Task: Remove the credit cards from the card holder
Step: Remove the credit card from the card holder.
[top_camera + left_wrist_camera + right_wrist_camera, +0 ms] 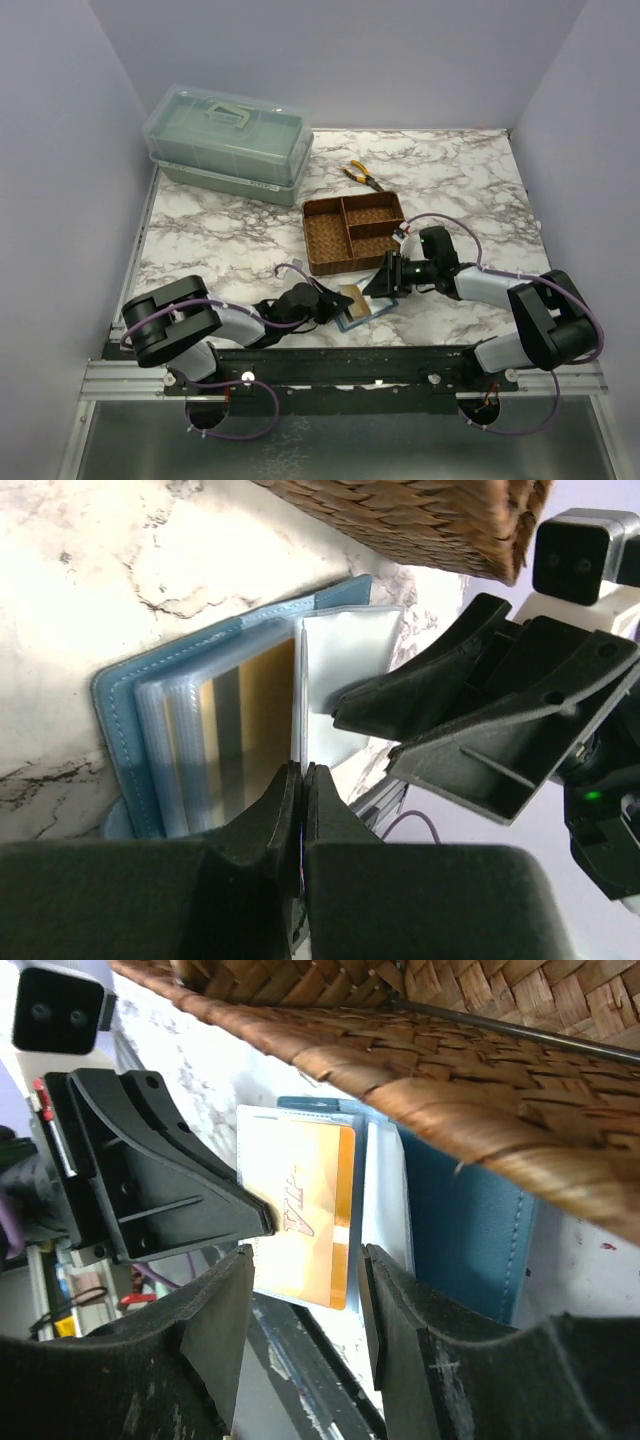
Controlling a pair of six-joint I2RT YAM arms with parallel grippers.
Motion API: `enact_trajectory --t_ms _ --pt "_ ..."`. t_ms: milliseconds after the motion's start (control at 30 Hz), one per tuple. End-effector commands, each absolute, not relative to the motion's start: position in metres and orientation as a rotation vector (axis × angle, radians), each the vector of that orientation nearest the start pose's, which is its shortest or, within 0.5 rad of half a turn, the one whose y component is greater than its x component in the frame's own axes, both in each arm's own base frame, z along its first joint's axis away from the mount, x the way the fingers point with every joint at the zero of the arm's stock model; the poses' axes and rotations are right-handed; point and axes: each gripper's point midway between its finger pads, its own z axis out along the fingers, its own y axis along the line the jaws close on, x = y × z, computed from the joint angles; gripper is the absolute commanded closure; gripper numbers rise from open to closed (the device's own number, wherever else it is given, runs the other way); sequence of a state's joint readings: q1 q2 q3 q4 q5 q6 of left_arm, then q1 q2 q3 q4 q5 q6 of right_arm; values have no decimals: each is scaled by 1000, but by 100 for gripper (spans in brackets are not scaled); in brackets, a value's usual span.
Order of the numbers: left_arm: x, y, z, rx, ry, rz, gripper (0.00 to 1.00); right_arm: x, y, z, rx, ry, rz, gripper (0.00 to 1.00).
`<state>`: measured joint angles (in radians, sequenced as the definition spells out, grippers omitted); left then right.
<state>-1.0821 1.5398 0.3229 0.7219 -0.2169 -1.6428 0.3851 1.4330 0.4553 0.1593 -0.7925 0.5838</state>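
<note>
The teal-blue card holder [368,313] [118,712] [460,1230] lies open on the marble in front of the woven tray, its clear sleeves fanned out. A gold credit card [305,1200] [262,705] [349,297] stands among the sleeves, next to a pale sleeve [345,645]. My left gripper [303,772] [335,305] is shut on that card's thin edge. My right gripper [303,1260] [385,281] hovers open from the other side, its fingers on either side of the card and sleeves without touching them.
The brown woven three-compartment tray [322,212] [480,1060] stands just behind the holder. Yellow-handled pliers [361,176] lie further back. A green lidded box [228,140] sits at the back left. The table's front rail [340,360] runs close below the holder.
</note>
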Motion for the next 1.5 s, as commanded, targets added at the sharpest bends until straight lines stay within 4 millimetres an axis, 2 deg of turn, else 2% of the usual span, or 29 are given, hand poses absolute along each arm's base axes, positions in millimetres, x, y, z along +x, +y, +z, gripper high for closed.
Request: enact_trajectory --t_ms 0,100,233,633,733,933,1200,1467 --pt "175 -329 71 -671 2195 -1355 100 192 236 73 -127 2462 1532 47" --pt "174 -329 89 -573 2145 -1391 100 187 240 83 -130 2442 1621 47" --pt "172 -324 101 -504 2097 -1415 100 182 244 95 -150 2413 1706 47" --pt "174 -322 124 -484 1962 -1517 100 172 248 121 -221 2334 1861 48" --pt "174 -324 123 -475 1966 -1514 100 170 248 118 -249 2328 1845 47" --pt "175 -324 131 -482 1917 -1555 100 184 243 93 -215 2399 1651 47" --pt "174 -320 142 -499 1835 -1636 100 179 245 95 -215 2397 1697 47" --pt "174 -330 154 -474 1787 -1699 100 176 247 98 -228 2389 1715 47"
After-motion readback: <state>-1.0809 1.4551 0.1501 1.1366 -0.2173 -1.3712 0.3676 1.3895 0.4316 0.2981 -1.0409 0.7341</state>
